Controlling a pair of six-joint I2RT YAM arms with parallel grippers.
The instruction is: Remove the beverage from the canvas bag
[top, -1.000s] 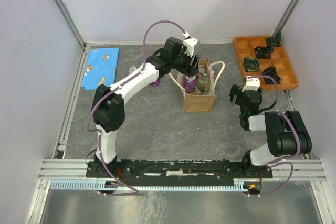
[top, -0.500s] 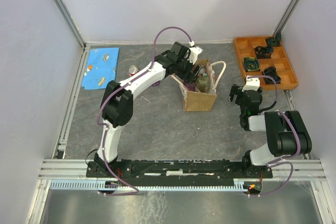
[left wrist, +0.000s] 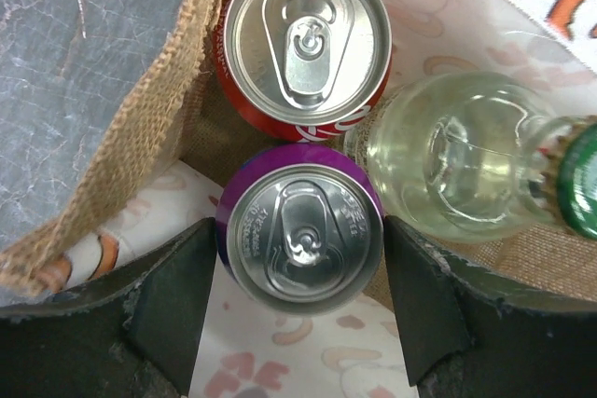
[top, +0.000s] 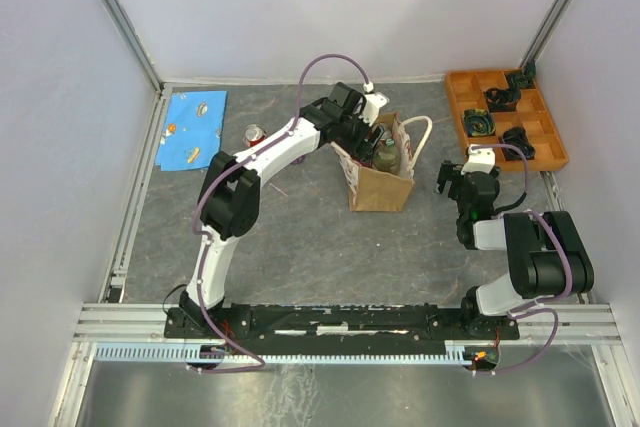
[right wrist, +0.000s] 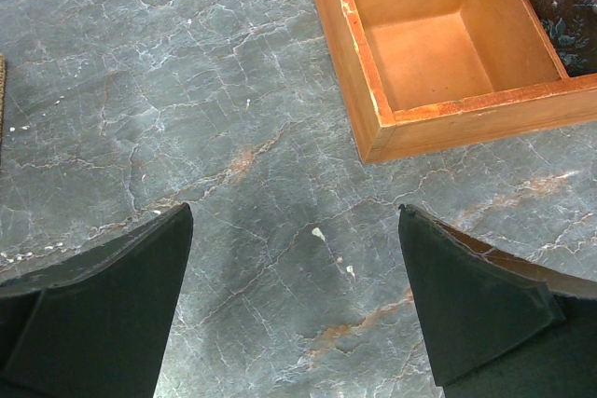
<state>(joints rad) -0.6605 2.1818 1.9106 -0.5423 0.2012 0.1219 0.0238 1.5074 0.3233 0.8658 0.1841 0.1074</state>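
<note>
the table [top: 300, 237] is a dark grey slab veined in white and rust, with pale walls on three sides and a metal rail along its near edge. the bag [top: 380, 190] stands upright toward the back, near the middle. a can [top: 255, 134] stands on the bare top to the left of the bag, apart from it. a blue cloth [top: 193, 129] lies flat at the back left, by the wall. an orange tray [top: 452, 97] sits flat in the back right corner, well apart from the bag.
</note>
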